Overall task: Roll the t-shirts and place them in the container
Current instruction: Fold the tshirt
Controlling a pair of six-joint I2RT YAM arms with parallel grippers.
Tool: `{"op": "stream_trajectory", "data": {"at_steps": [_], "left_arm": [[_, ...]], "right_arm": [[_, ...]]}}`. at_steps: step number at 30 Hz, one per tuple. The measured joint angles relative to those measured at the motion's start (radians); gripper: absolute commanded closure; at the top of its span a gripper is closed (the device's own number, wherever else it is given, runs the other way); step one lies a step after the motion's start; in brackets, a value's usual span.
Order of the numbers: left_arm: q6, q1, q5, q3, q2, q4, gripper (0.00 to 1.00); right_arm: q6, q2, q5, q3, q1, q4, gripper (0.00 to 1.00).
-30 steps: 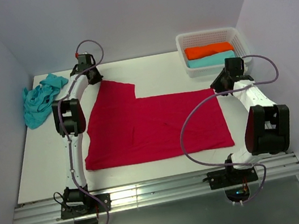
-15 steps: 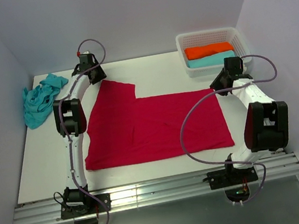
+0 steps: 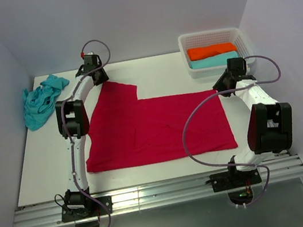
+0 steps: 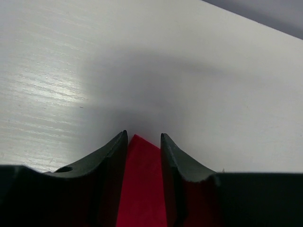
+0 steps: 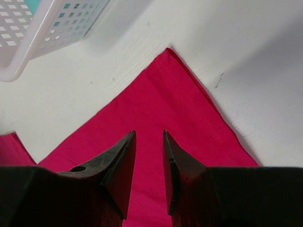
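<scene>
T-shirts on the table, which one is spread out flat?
The crimson red t-shirt, smooth and flat; the turquoise t-shirt lies crumpled in a heap off to the left.

No text, label, brand, number or sign could be read in any view. Nothing legible was made out on the crimson t-shirt (image 3: 154, 127), the turquoise t-shirt (image 3: 39, 102), the white basket (image 3: 208, 33) or the surface (image 3: 163, 76) — all were seen plain.
</scene>
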Motion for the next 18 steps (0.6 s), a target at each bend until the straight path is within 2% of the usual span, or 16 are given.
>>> {"op": "stream_trajectory", "data": {"at_steps": [3, 7, 9, 10, 11, 12, 18], "left_arm": [[0.009, -0.014, -0.034, 0.0, 0.0, -0.007, 0.74], [0.019, -0.03, -0.078, 0.0, 0.0, -0.02, 0.76], [0.019, -0.035, -0.095, 0.0, 0.0, -0.023, 0.8], [0.019, -0.037, -0.103, 0.0, 0.0, -0.025, 0.84], [0.019, -0.039, -0.112, 0.0, 0.0, -0.028, 0.97], [0.016, -0.039, -0.118, 0.001, 0.0, -0.031, 1.0], [0.019, -0.043, -0.129, 0.003, -0.002, -0.04, 1.0]], "right_arm": [[0.0, 0.0, 0.0, -0.001, 0.0, 0.005, 0.64], [0.0, 0.0, 0.0, -0.001, 0.0, 0.006, 0.64], [0.0, 0.0, 0.0, -0.001, 0.0, 0.006, 0.64], [0.0, 0.0, 0.0, -0.001, 0.0, 0.007, 0.64], [-0.001, 0.0, 0.0, -0.001, 0.0, 0.008, 0.64], [-0.001, 0.002, 0.0, -0.001, 0.0, 0.01, 0.64], [-0.006, 0.066, 0.004, 0.007, 0.0, 0.028, 0.64]]}}
